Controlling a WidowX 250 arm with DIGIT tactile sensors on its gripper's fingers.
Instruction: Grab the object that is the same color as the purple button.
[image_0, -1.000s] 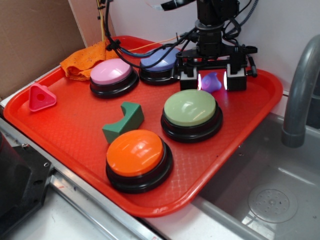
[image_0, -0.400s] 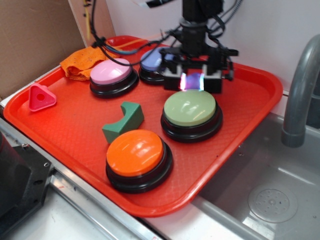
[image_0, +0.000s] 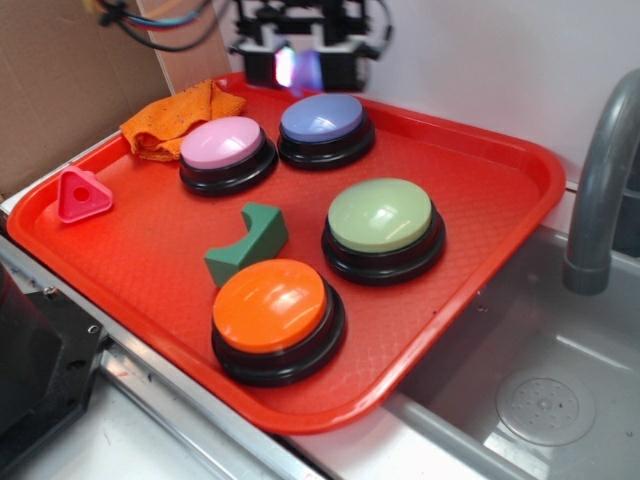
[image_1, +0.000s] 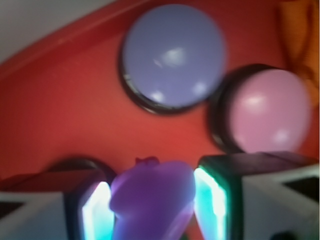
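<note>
My gripper (image_0: 297, 68) is at the top of the exterior view, raised above the tray's back rim behind the purple button (image_0: 322, 119). It is shut on the small purple teardrop piece (image_1: 152, 197), which fills the gap between the two lit pads in the wrist view; in the exterior view only a purple glow shows between the fingers. The periwinkle dome of the purple button (image_1: 172, 55) lies above the gripper in the wrist view, next to the pink button (image_1: 267, 110).
The red tray (image_0: 500, 190) holds a pink button (image_0: 224, 145), green button (image_0: 382, 217), orange button (image_0: 271, 306), a green arch-cut block (image_0: 247, 244) and a pink triangle piece (image_0: 82, 193). An orange cloth (image_0: 175, 115) lies at the back left. A sink and grey faucet (image_0: 600, 180) are on the right.
The gripper closed on the purple piece on the tray's right back, lifted it, and carried it left and up to behind the purple button.
</note>
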